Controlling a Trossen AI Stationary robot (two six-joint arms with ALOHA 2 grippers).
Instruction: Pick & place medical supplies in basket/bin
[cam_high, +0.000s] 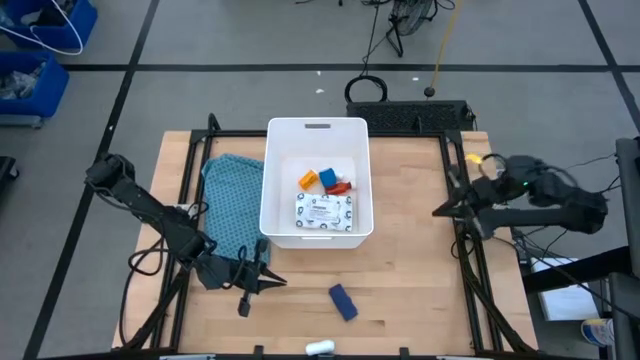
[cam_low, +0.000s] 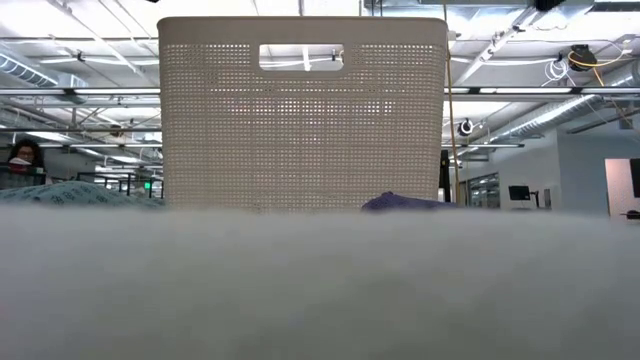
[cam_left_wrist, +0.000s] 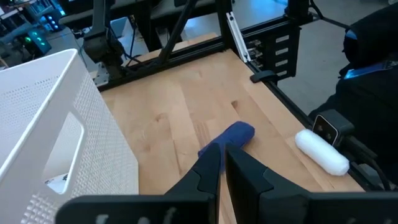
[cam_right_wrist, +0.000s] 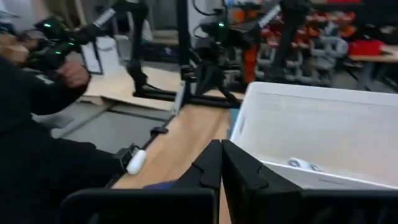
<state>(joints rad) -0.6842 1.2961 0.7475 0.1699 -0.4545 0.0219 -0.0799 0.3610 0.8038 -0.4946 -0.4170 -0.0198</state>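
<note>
The white bin (cam_high: 318, 132) stands mid-table and holds a white printed packet (cam_high: 324, 211), an orange bottle (cam_high: 308, 180), a blue piece (cam_high: 327, 177) and a red bottle (cam_high: 343, 186). Another blue piece (cam_high: 343, 301) lies flat on the wood near the front edge, and a white tube (cam_high: 320, 348) lies at that edge. My left gripper (cam_high: 280, 280) hovers shut to the left of the loose blue piece (cam_left_wrist: 233, 135), pointing at it with a gap between. My right gripper (cam_high: 438, 211) is shut and holds nothing at the table's right side, facing the bin (cam_right_wrist: 323, 124).
A teal patterned cloth (cam_high: 232, 200) lies against the bin's left side. Black frame rails (cam_high: 460, 200) run along the table's left and right edges. Bare wood lies between the bin and the front edge. A person's dark sleeve (cam_right_wrist: 37, 143) shows beyond the front edge.
</note>
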